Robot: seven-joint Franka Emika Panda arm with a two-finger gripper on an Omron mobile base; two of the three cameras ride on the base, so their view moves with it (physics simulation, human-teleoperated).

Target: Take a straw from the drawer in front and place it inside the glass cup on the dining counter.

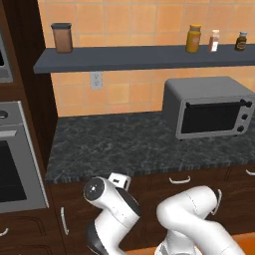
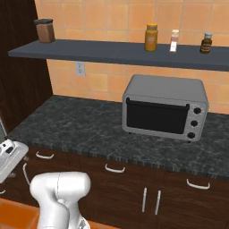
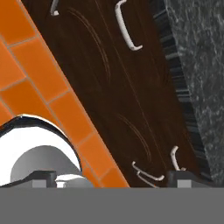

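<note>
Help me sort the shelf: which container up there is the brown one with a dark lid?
The jar standing alone at the shelf's left end. The other three, a yellow bottle, a white shaker and a small dark bottle, cluster at the right.

Dark brown drawer (image 3: 114, 74) (silver handle (image 3: 127, 27)), black speckled counter (image 1: 139, 142).

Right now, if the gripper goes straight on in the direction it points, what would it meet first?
Probably the dark wood cabinet front under the black granite counter: the hand view looks straight at it, between the gripper tips. A curved silver handle lies further up. Depth is unclear.
</note>
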